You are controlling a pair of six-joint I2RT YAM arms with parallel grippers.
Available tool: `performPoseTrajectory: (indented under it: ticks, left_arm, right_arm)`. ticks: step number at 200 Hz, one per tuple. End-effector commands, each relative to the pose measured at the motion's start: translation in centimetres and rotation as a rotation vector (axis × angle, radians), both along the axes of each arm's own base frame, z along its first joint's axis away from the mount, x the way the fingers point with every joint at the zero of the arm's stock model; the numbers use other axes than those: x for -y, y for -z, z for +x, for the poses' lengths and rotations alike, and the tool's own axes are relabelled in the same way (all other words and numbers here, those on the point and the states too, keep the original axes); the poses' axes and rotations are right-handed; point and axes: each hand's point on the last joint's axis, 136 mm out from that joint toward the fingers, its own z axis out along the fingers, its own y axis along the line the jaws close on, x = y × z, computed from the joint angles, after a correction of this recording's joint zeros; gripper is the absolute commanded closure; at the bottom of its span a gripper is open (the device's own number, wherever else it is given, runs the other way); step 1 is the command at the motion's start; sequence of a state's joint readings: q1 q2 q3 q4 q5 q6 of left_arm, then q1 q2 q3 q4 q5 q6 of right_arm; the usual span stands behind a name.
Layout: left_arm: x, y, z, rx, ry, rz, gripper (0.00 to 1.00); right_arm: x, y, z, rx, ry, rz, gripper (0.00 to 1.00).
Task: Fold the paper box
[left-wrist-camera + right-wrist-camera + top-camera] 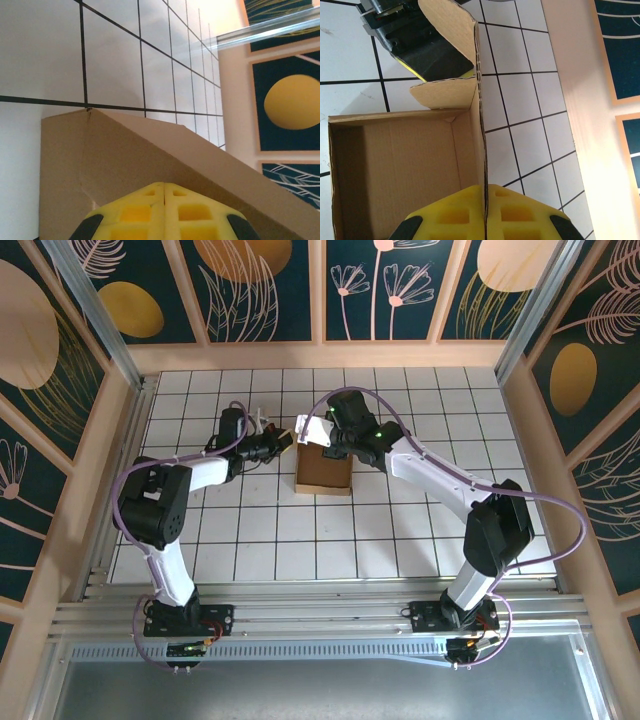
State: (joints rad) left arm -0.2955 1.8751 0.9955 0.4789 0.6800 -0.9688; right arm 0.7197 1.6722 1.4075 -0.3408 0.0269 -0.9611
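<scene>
Paper box [322, 472]: walls raised, top open, lid flap not yet closed; right pincer [485, 189] clamped on 1 wall; left pincer [164, 186] together, empty.

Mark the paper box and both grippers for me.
paper box [400, 170], right wrist view, inner surface.
left gripper [164, 189], left wrist view, between its fingertips.
right gripper [485, 192], right wrist view, between its fingertips.

Bright, even light; soft shadows; close foreground seemingly blurred.
</scene>
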Motion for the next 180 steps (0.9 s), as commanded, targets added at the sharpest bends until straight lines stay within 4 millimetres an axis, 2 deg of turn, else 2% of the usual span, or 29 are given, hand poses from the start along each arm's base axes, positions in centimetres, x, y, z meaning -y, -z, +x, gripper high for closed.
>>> performPoseTrajectory:
  ticks: [1, 29, 72, 112, 120, 131, 152, 164, 180]
  left_arm:
    - [4.6, -3.0, -2.9, 0.006, 0.152, -0.148, 1.0]
    - [6.1, -3.7, -3.4, -0.012, 0.153, -0.181, 1.0]
    - [6.7, -5.7, -3.5, 0.008, 0.114, -0.218, 1.0]
    - [8.8, -6.9, -4.3, 0.029, 0.138, -0.259, 1.0]
    - [8.8, -6.5, -4.1, 0.043, 0.129, -0.222, 1.0]
    - [8.3, -4.3, -3.4, 0.032, 0.095, -0.114, 1.0]
    - [7.1, -1.5, -3.4, 0.05, 0.076, 0.034, 1.0]
    - [7.1, -1.0, -3.5, 0.054, 0.085, 0.045, 1.0]
    - [8.0, -1.7, -3.8, 0.061, 0.131, -0.011, 1.0]
  right_arm:
    - [-1.4, 2.0, -0.7, -0.06, -0.029, 0.027, 0.93]
    - [-1.6, 2.3, -0.6, -0.073, -0.025, 0.042, 0.93]
    - [-1.7, 3.0, -0.7, -0.094, -0.026, 0.052, 0.94]
    - [-1.9, 3.5, -0.8, -0.108, -0.028, 0.059, 0.94]
    - [-1.7, 3.5, -0.5, -0.105, -0.025, 0.053, 0.94]
    - [-1.2, 3.2, 0.0, -0.1, -0.017, 0.052, 0.94]
    - [-0.4, 1.3, 1.5, -0.105, -0.002, 0.091, 0.94]
    - [-0.1, 0.8, 2.4, -0.098, 0.002, 0.086, 0.94]
    - [0.1, 0.8, 3.3, -0.102, -0.003, 0.078, 0.94]
